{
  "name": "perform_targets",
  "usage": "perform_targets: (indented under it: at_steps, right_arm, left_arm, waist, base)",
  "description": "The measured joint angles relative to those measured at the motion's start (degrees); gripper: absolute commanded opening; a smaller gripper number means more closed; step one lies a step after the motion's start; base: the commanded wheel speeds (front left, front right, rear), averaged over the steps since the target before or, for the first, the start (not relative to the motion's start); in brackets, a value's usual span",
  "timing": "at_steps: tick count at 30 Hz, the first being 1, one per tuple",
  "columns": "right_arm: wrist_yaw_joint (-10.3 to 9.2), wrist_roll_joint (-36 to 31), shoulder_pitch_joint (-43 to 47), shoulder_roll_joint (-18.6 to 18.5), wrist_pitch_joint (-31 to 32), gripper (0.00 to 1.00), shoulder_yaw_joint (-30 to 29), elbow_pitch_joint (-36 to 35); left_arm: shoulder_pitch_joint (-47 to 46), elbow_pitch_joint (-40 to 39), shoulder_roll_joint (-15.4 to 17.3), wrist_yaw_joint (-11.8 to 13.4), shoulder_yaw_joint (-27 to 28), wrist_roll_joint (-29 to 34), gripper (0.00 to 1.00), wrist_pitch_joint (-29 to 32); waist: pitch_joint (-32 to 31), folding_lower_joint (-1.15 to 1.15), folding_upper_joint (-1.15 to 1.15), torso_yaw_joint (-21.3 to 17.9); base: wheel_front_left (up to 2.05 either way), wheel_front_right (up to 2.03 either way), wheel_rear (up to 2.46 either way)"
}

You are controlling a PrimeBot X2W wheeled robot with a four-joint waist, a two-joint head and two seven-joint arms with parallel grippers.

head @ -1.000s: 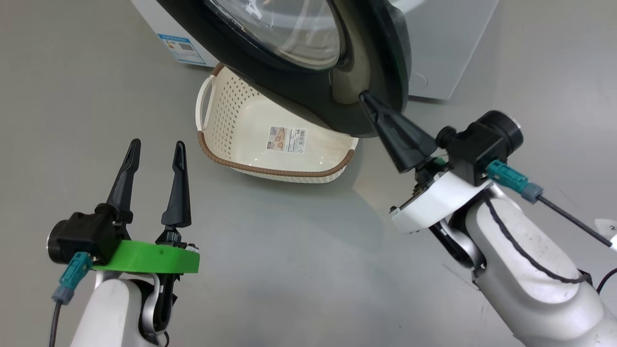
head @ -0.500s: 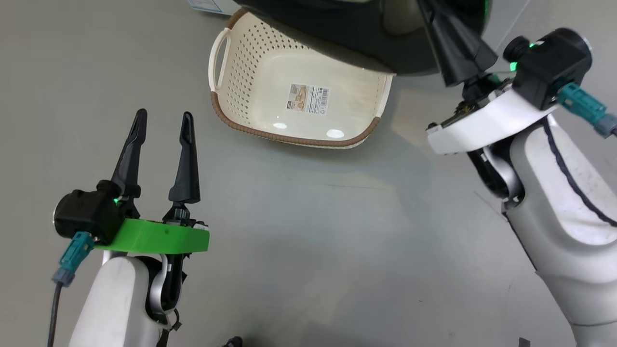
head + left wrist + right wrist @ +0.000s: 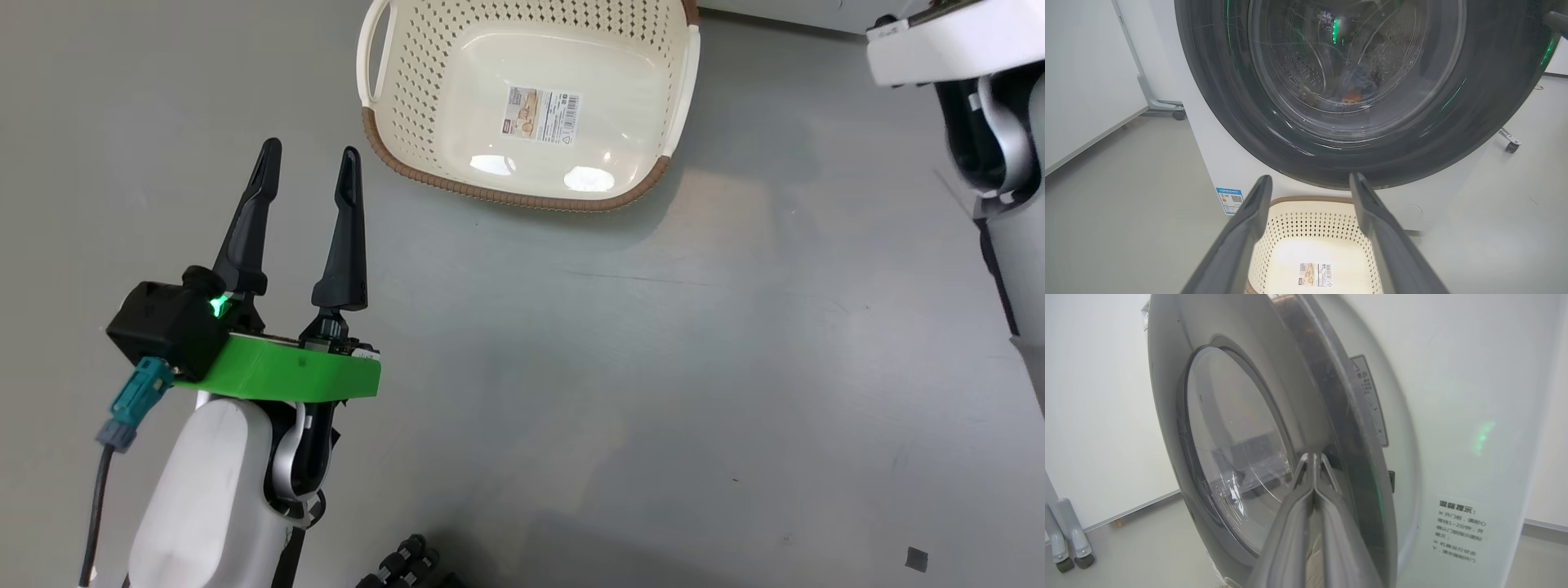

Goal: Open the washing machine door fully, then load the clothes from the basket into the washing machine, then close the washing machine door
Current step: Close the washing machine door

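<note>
The basket (image 3: pixel 506 196) lies on the grey floor with nothing in it but a sticker on its bottom. My left gripper (image 3: pixel 312 149) hangs open, apart from the basket's near left corner. In the left wrist view its fingers (image 3: pixel 1310 178) frame the basket (image 3: pixel 1310 220) below the washing machine door (image 3: pixel 1216 81). The clothes (image 3: pixel 1353 87) show through the glass, inside the drum. My right gripper (image 3: pixel 1312 455) is shut on nothing, tips against the door (image 3: pixel 1167 416) at its edge. The door stands ajar from the washing machine (image 3: pixel 1453 416).
My right wrist (image 3: pixel 939 41) sits at the head view's top right corner. A wheeled stand (image 3: pixel 1177 114) stands left of the machine, and a caster (image 3: pixel 1511 145) right of it. Open grey floor lies between my arms. A dark ribbed part (image 3: pixel 404 563) shows at the bottom edge.
The head camera has tilted down: the door and my right gripper have slid out of its top edge, and most of the basket now shows. My left gripper stays open.
</note>
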Motion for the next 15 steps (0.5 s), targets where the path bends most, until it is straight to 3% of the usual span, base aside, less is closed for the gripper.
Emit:
perform_targets:
  at_steps: [10, 15]
  right_arm:
    - [0.1, -0.05, -8.19, -1.44, -0.01, 0.0, -1.91, 3.52]
    - [1.29, -0.08, -9.42, -1.44, -0.59, 0.0, -1.83, 5.43]
  left_arm:
    - [-2.88, -0.32, -0.11, 0.0, -1.1, -2.19, 1.0, 0.0]
    - [-3.5, -0.18, -0.16, 0.0, -1.31, -2.3, 1.0, 0.0]
  waist:
    - [3.77, 0.0, 0.0, 1.31]
    - [4.68, 0.0, 0.0, 1.84]
  base:
    - [0.0, 0.0, 0.0]
    - [0.0, 0.0, 0.0]
